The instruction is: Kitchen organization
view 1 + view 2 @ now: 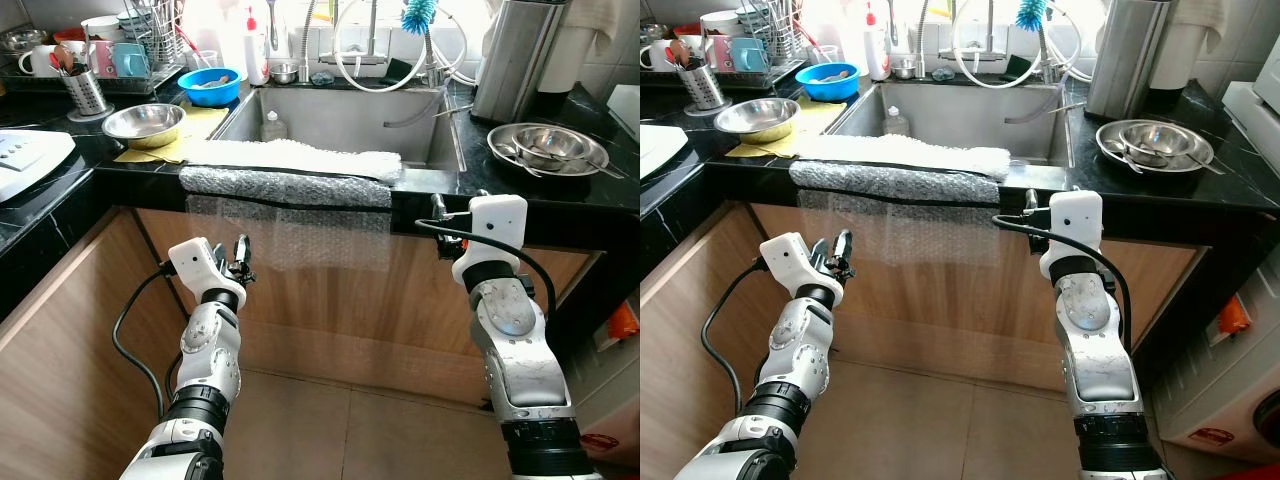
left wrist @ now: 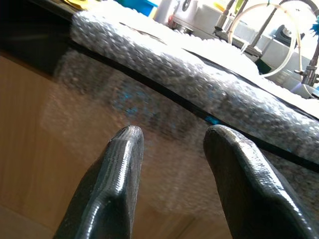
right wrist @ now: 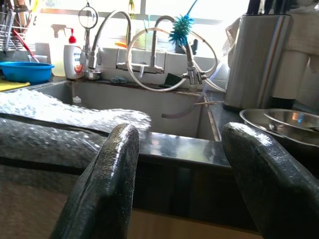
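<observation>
Bubble wrap lies lengthwise along the counter edge, hanging over.

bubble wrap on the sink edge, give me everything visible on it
The clear sheet of bubble wrap lies draped over the front edge of the black stone counter, just ahead of the steel sink basin. Its top part rests flat along the sink's front rim and looks white in the bright light; the rest folds down over the counter lip and hangs loose against the wooden cabinet front, see-through there. It spans most of the sink's width. The left gripper, open, points at the hanging part without touching it.
</observation>
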